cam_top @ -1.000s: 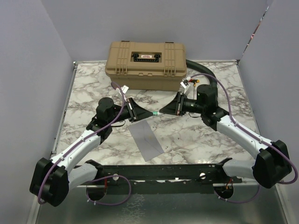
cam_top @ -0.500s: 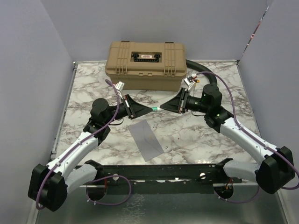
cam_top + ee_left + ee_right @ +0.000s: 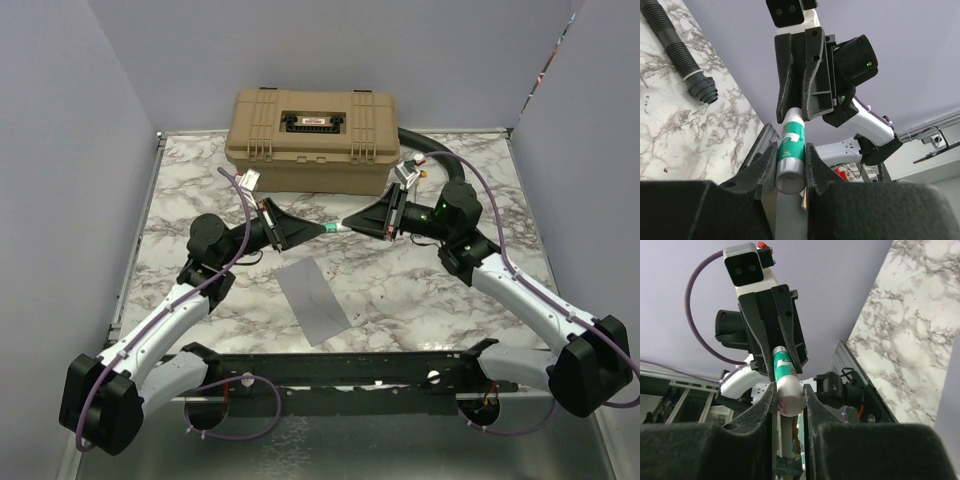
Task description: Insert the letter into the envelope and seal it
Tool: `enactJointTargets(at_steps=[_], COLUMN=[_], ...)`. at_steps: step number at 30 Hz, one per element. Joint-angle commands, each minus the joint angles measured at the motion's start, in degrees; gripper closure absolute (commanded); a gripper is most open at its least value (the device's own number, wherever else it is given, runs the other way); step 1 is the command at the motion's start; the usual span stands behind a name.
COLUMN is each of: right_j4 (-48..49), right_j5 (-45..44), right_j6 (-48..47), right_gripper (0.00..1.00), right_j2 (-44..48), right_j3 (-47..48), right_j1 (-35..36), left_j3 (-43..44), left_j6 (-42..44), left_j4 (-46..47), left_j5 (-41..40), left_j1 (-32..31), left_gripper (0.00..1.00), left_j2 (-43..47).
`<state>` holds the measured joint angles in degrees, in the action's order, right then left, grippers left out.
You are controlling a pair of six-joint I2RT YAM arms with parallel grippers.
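A green glue stick (image 3: 335, 229) hangs in the air between my two grippers, above the middle of the table. My left gripper (image 3: 791, 155) is shut on its grey base end (image 3: 790, 175). My right gripper (image 3: 788, 392) is shut on its white cap end (image 3: 788, 399). In the top view the left gripper (image 3: 324, 231) and the right gripper (image 3: 347, 226) meet tip to tip. The grey envelope (image 3: 313, 300) lies flat on the marble table, nearer than the grippers, with nothing touching it. The letter is out of view.
A closed tan case (image 3: 312, 138) stands at the back of the table (image 3: 190, 200). A black corrugated hose (image 3: 430, 150) curves behind its right end and also shows as the hose (image 3: 677, 47) in the left wrist view. A black rail (image 3: 340, 368) runs along the near edge.
Both grippers, still joined on the glue stick, have lifted and shifted a little toward the case. The envelope has not moved.
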<state>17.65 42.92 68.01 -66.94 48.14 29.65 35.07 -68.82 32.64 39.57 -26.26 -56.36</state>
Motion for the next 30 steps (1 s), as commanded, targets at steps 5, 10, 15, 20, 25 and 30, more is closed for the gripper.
enactJointTargets(at_steps=[5,10,15,20,25,30], right_j4=[12.28,13.18,12.93,12.84,15.92,16.11], right_j5=[3.85,4.06,4.55,4.15,-0.35,-8.10], right_j6=[8.26,8.01,6.96,6.64,8.22,6.81], right_gripper=[0.96,0.99,0.99,0.99,0.99,0.99], right_j2=[-2.07,-4.23,-5.92,-7.64,-6.43,-2.33], right_j3=[-2.13,-1.22,0.51,2.58,1.52,-0.92], right_j1=[5.16,7.50,9.40,11.33,11.45,11.48], left_j3=[1.60,1.54,1.59,1.54,2.16,-0.05], left_j6=[-0.20,-0.10,0.00,0.67,2.38,2.40], left_j4=[4.89,4.90,4.84,2.94,-0.01,-1.63], left_j5=[-0.71,1.03,3.27,2.54,1.46,-0.09], left_j1=[-1.40,-1.51,-1.81,-1.97,-2.03,-2.13], left_gripper=[1.00,1.00,1.00,1.00,1.00,1.00], left_j2=[-0.07,-1.47,-2.84,-3.09,-1.94,0.44])
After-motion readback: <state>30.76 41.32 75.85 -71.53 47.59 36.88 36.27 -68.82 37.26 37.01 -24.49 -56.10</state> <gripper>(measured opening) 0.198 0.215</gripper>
